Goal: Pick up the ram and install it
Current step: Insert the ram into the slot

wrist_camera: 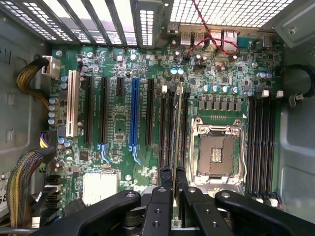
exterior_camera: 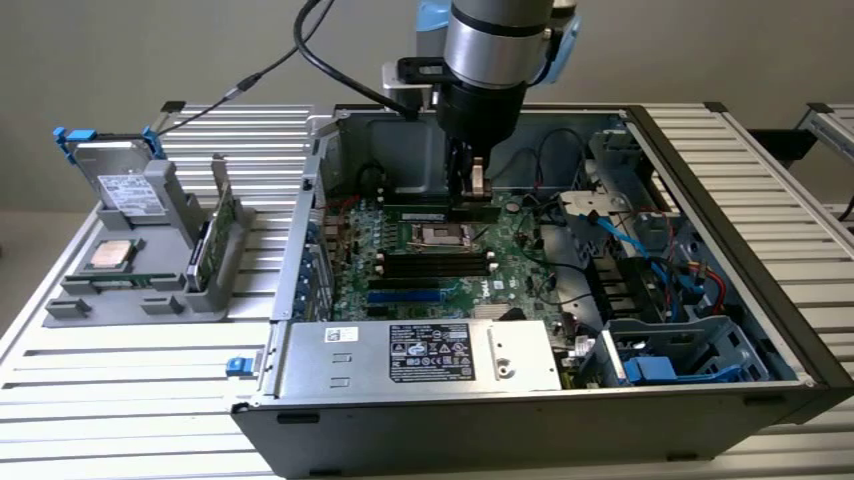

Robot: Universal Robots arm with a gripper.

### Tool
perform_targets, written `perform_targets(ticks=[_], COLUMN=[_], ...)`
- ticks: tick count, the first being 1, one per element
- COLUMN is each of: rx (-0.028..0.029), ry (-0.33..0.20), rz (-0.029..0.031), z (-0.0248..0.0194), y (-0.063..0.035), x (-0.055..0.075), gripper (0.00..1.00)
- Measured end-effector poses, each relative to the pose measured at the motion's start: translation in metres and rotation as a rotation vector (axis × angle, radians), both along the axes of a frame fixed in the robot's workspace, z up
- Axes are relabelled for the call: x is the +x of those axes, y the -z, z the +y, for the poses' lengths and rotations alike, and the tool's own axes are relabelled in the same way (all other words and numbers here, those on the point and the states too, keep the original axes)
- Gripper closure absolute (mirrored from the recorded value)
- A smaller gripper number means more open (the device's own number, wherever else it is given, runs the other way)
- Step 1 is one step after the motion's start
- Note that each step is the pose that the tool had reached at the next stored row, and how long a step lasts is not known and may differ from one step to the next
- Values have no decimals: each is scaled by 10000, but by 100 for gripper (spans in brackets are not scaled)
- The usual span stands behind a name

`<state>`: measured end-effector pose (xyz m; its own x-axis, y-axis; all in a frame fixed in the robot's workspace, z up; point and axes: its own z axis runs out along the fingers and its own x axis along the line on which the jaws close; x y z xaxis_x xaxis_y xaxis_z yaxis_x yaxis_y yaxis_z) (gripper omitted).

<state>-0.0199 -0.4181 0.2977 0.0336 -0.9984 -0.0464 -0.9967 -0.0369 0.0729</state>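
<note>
Jaws are pinching the ram [wrist_camera: 177,132] in a narrow grip, holding it on edge inside the case [exterior_camera: 534,440], over the motherboard [wrist_camera: 118,123]. It is running in line with the black slots [wrist_camera: 162,128] just beside the empty socket [wrist_camera: 216,152]; whether it is touching a slot is unclear.

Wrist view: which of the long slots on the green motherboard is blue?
The blue plastic slot, standing between black slots. One white slot aside, all others are black.
</note>
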Motion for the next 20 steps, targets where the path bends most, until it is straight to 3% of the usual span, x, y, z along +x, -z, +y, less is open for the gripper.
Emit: perform_targets(ticks=[7,15,20], rx=[-1,-2,-3], ry=[0,-196,-384], rz=[-1,0,-1], z=[25,87,91], y=[127,272,363], x=[-8,-8,-9], gripper=[86,86,86])
